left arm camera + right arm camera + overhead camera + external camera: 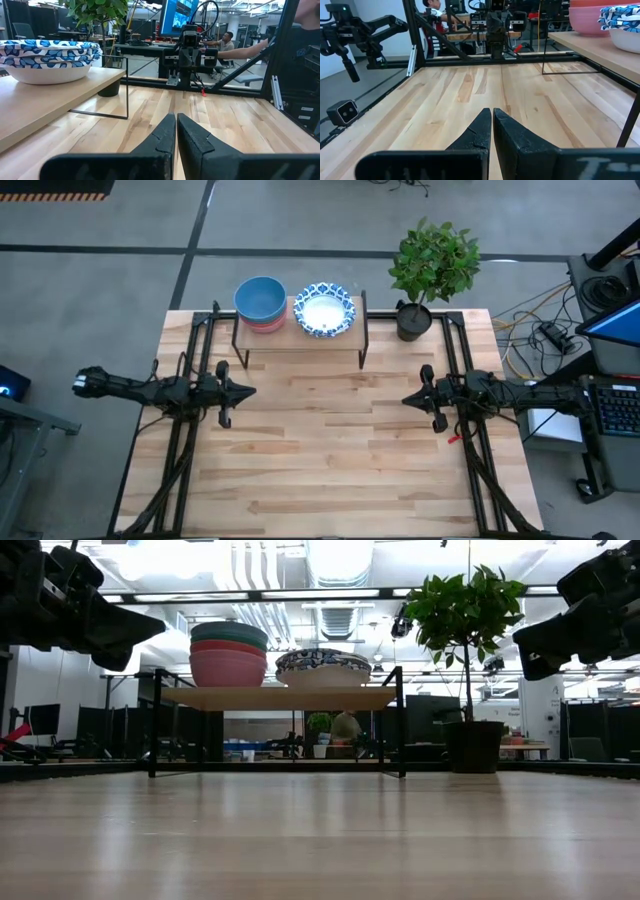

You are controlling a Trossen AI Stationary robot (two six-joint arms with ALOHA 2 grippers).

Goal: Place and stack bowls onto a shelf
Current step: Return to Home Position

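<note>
Nearest in each wrist view are that arm's own fingers. The left pincer point(176, 117) is pressed together on nothing, and so is the right pincer point(492, 112). Seen from above, they face each other across the middle of the counter point(330, 450), one near each side edge and well apart. What matters for the coming move is that the shelf point(300, 343) lies off to the side of both pincers, toward the far edge of the counter and between them. Its long axis runs left to right, parallel to the line on which the two arms point. On it the coloured stack point(261, 301), blue on top over green, red and pink, sits at the left end and is nearer the left pincer. The white patterned stack point(324, 310) sits just beside it at the right end, nearer the right pincer. I judge the stacking done, so drawing each arm back along its own line should keep both clear of the shelf legs. The black plant pot point(413, 320) stands just right of the shelf. I can read no full brand name anywhere, only parts of letters on the pincers.
</note>
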